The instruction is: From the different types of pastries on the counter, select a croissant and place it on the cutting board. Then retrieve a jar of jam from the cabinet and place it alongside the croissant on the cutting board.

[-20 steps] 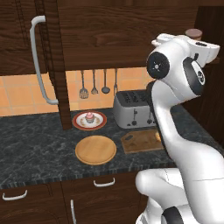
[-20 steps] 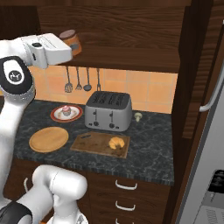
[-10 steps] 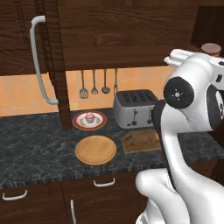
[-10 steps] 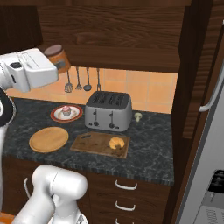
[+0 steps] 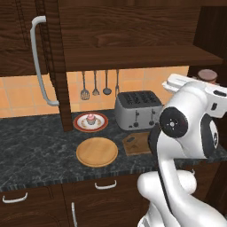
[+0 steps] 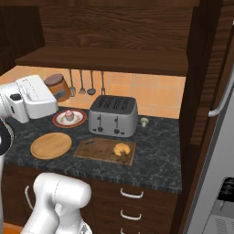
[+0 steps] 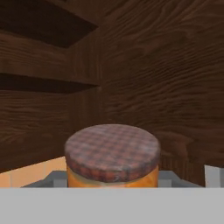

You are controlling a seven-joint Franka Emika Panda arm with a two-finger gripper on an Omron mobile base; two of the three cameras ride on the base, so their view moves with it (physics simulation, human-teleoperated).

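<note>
The tool (image 6: 54,93) was clamped on the jar of jam (image 6: 58,86), left of frame; rigid, smooth, probably breakable, best gripped mid-body.

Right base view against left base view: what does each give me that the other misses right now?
Right base view only: the croissant lying on the cutting board, which the arm partly covers in the left one. Left base view only: the tall door's curved grey handle. Both: the jar of jam at the gripper, the toaster, the cupcake and the round wooden plate.

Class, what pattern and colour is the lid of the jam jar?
The lid is checked, a faded reddish-brown and grey plaid; it shows best in the hand view.
</note>
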